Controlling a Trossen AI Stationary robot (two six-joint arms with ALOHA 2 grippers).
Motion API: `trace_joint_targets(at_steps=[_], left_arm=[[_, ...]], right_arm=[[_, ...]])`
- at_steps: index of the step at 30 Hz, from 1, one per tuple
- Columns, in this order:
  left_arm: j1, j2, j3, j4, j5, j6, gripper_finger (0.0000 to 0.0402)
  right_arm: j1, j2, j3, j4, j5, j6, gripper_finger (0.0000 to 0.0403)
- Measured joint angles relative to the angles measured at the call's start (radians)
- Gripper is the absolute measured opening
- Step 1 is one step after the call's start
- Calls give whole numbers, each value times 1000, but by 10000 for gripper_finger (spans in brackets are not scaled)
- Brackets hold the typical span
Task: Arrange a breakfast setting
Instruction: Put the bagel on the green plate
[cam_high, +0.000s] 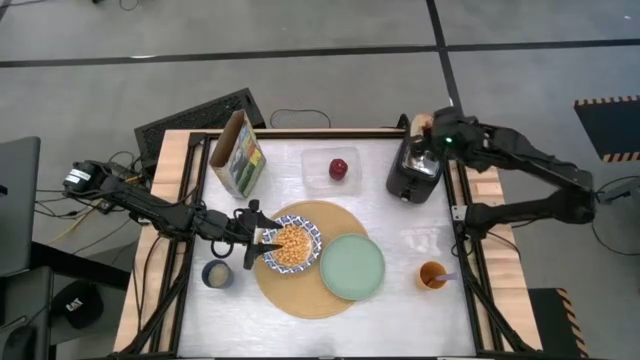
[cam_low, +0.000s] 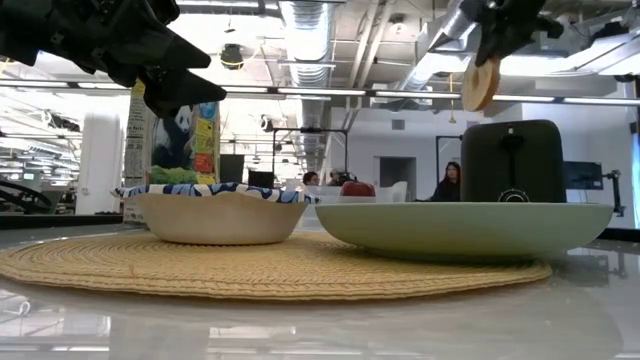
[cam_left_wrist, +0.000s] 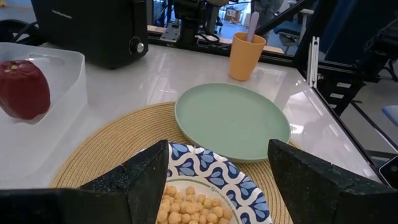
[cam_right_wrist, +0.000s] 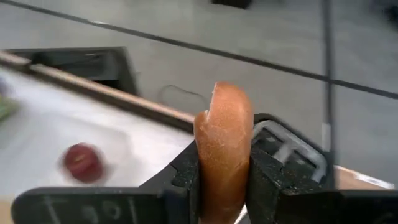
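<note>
A blue-and-white bowl (cam_high: 290, 245) holding cereal and a pale green plate (cam_high: 352, 266) sit on the round tan mat (cam_high: 312, 296). My left gripper (cam_high: 258, 238) is open and hovers over the bowl's left rim (cam_left_wrist: 205, 163). My right gripper (cam_high: 420, 130) is shut on a toast slice (cam_low: 480, 84) above the black toaster (cam_high: 413, 172). A red apple (cam_high: 339, 168) lies in a clear container. The panda cereal box (cam_high: 238, 155) stands at the far left. A spoon (cam_left_wrist: 252, 25) stands in an orange cup (cam_high: 432, 275). My right gripper pinches the toast slice's two flat faces (cam_right_wrist: 224, 134) between its two fingers. The fingers come from above. The slice hangs on edge below them, lifted clear above the toaster (cam_low: 512, 160).
The clear container (cam_high: 332, 167) sits at the far middle of the table. A small cup (cam_high: 217, 273) stands left of the mat. People show in the room beyond the table in the low view. There is bare table along the near edge.
</note>
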Motion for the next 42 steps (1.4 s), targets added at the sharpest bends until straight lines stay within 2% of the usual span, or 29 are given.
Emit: trace_joint_targets(at_steps=[7, 13, 19, 25, 32, 42], left_arm=[[0, 0, 0, 0, 0, 0, 258], [0, 0, 0, 0, 0, 0, 258], [0, 0, 0, 0, 0, 0, 258], [0, 0, 0, 0, 0, 0, 258], [0, 0, 0, 3, 0, -6, 258], [0, 0, 0, 11, 0, -2, 258]], right_arm=[[118, -103, 0, 7, -134, -12, 110], [257, -125, -15, 16, -293, -15, 109], [377, -119, -84, 62, -352, 12, 109], [432, -117, -221, 240, -455, 23, 109], [431, -98, -422, 512, -574, 7, 109], [451, 46, -580, 773, -615, 31, 109]])
